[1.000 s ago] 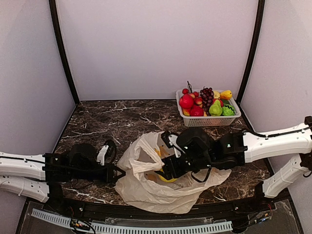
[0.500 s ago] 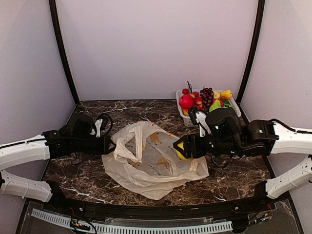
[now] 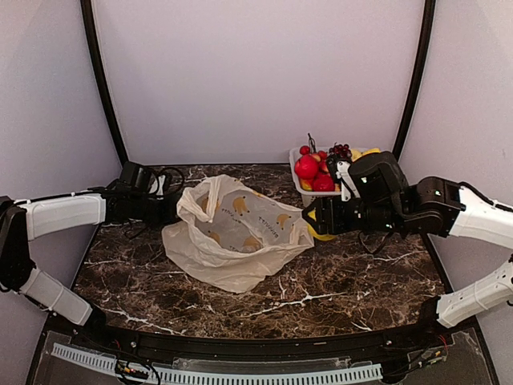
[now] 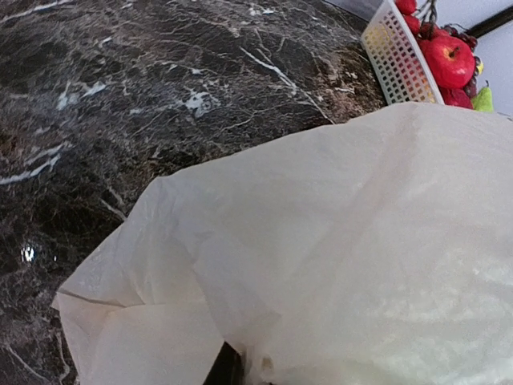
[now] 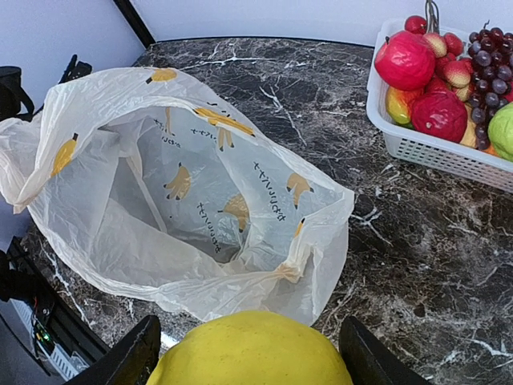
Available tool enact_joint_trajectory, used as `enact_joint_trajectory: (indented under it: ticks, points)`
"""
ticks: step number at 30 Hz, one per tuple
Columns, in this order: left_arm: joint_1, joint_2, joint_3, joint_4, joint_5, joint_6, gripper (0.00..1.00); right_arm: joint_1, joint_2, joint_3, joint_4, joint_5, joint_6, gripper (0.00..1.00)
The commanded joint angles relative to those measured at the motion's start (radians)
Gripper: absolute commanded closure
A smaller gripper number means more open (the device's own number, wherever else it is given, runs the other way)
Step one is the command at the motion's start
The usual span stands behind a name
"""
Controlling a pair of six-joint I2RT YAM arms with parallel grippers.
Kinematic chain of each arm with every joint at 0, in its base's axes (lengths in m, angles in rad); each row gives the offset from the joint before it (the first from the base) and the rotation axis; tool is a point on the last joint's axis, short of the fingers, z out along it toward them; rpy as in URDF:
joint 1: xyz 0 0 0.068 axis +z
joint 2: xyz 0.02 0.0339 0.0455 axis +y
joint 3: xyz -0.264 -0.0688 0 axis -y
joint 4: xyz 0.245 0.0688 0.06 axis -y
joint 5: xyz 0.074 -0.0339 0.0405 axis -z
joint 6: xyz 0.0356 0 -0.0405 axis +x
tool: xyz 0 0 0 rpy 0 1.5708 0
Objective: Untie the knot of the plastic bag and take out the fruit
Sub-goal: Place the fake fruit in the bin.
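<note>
Bottom of the wrist frame: the right gripper (image 3: 315,225) has its fingers (image 5: 128,357) spread wide and clamped on a yellow fruit (image 5: 252,349). It hangs just past the mouth of the plastic bag (image 5: 200,208), which lies open and slack on the marble table (image 3: 337,281), centre-left overhead. No knot in sight.

My worry is that the fruit looks round and glossy and is pinched only at its sides, so it could squirt out and roll.

Farther upper right, the white basket (image 5: 449,152) is piled high, so a drop there might bounce.

The left gripper (image 3: 167,207) sits at the bag's left edge, but plastic smothers its camera, so I can't tell if it's pinching anything. The bag's folds could hide more fruit too.
</note>
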Motion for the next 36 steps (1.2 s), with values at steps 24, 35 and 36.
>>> enact_joint_trajectory:
  ticks: [24, 35, 36]
  points:
    - [0.353, -0.477, 0.061, -0.430, -0.059, 0.291, 0.01, -0.686, 0.143, 0.274, -0.052, -0.223, -0.319, 0.70]
    - [0.369, -0.683, -0.167, -0.230, -0.115, 0.401, 0.01, -0.987, 0.408, 0.391, 0.143, -0.426, -0.322, 0.71]
    - [0.369, -0.694, -0.173, -0.224, -0.119, 0.406, 0.01, -1.001, 0.450, 0.412, 0.149, -0.434, -0.321, 0.72]
